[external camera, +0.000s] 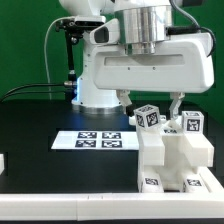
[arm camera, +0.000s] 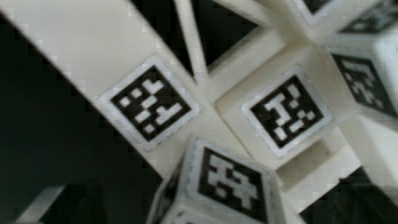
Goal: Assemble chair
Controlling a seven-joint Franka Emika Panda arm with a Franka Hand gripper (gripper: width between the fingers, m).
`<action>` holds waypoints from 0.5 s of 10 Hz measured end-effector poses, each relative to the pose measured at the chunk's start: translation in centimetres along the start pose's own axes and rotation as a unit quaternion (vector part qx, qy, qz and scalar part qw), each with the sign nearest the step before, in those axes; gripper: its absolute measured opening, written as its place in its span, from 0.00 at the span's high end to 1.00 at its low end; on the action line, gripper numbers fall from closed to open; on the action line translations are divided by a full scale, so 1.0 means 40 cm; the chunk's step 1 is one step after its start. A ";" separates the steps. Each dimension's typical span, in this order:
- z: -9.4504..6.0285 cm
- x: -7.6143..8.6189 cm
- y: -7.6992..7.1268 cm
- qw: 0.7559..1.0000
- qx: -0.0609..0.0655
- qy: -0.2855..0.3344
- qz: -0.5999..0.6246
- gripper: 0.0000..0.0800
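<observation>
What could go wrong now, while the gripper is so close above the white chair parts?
1. The gripper hangs right over the tagged chair parts; coming down slightly off, a finger could knock a piece out of line.
2. The wrist view is blurred and filled by tags, so alignment is hard to judge.
3. The parts stand near the table edge; a push might jam them against the white rail.

The robot's arm (external camera: 105,62) is bulky, glossy white plastic with rounded shells. Its hand (external camera: 150,103) has a wide, boxy white housing beneath a grey cylindrical collar, with two thin pale fingers (external camera: 176,103) below. A small blue light (external camera: 76,90) glows low on its side.
</observation>
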State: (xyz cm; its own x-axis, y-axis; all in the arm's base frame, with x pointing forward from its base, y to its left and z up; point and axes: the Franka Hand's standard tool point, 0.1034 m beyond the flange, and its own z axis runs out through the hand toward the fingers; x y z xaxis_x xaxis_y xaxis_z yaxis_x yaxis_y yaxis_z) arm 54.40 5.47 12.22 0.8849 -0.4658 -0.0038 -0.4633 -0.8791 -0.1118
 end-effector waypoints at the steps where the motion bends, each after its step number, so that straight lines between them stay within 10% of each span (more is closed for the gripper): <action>1: 0.001 0.000 0.001 1.000 0.000 0.000 -0.029 0.19; 5: -0.003 0.013 -0.007 0.962 -0.017 -0.009 -0.272 0.19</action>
State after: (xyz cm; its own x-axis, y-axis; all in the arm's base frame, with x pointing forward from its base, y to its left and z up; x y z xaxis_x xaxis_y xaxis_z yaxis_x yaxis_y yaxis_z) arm 54.98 5.49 12.36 0.9974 0.0665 0.0287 0.0683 -0.9953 -0.0691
